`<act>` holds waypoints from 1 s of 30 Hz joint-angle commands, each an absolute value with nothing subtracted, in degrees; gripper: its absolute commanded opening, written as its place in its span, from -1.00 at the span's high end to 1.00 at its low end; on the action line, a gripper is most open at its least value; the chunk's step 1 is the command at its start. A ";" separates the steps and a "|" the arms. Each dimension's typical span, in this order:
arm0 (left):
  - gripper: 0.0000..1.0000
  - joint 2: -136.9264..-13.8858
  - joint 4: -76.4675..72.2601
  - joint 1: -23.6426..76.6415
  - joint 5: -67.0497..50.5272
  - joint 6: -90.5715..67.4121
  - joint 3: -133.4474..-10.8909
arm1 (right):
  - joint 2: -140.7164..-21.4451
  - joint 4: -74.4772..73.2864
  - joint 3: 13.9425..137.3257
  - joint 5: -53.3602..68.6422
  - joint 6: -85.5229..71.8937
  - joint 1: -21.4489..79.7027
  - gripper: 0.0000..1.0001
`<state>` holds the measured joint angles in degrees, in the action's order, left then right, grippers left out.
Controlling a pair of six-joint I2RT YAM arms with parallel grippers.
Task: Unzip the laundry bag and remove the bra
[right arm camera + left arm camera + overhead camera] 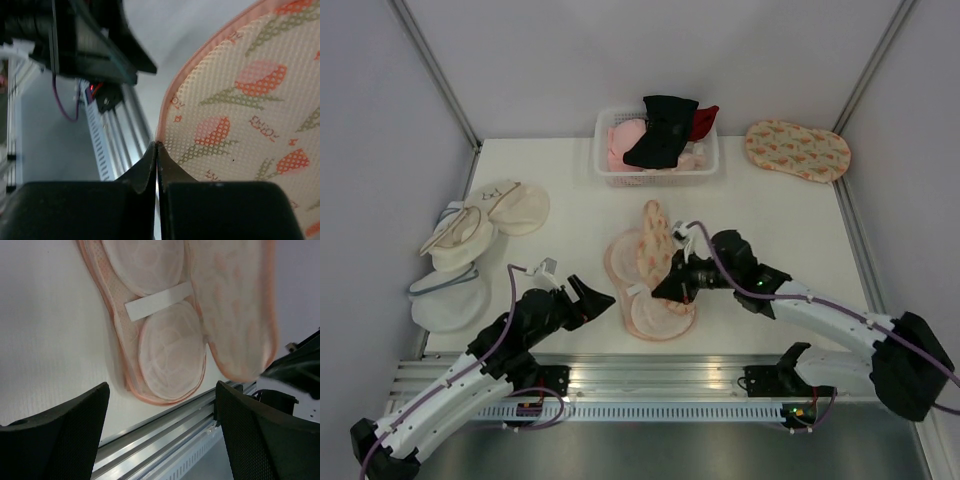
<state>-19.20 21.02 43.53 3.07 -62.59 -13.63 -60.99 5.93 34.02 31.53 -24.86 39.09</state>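
The peach leaf-print laundry bag lies unzipped mid-table, showing its pale pink lining with a white strap across it. Its upper flap stands raised. My right gripper is shut, its tips pinched on the flap's peach rim. My left gripper is open just left of the bag, with nothing between its fingers. The black bra lies on top of the basket at the back. No garment shows inside the bag.
The white basket also holds a pink garment and a dark red one. A second printed pouch lies back right. Cream-white pouches are stacked at the left. An aluminium rail runs along the near edge.
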 commanded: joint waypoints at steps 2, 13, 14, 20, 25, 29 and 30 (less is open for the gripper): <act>-0.79 -17.76 20.83 43.68 5.01 -64.34 -13.88 | -75.89 7.65 37.79 43.42 -14.07 50.52 0.99; -0.83 -12.04 14.37 43.68 5.29 -59.95 -17.23 | -69.90 3.78 38.76 24.65 -16.25 57.75 -0.96; -0.81 -12.65 10.93 43.68 2.05 -59.16 -16.18 | -64.57 2.82 38.85 20.61 -17.56 57.57 -0.96; -0.60 -28.01 -11.75 43.68 -9.38 -57.75 -14.50 | -48.90 -14.83 42.89 -10.60 -21.53 57.39 -0.96; -0.62 -43.56 -19.33 43.77 -13.62 -57.13 -17.13 | -42.56 -26.97 46.75 -19.60 -26.27 57.31 -0.96; -0.70 -52.08 -21.79 44.03 -15.72 -54.94 -20.55 | -37.20 -30.14 46.06 -21.88 -28.91 57.48 -0.96; -0.71 -53.77 -23.01 44.29 -16.08 -54.67 -21.35 | -36.31 -31.54 45.45 -23.36 -29.44 57.39 -0.96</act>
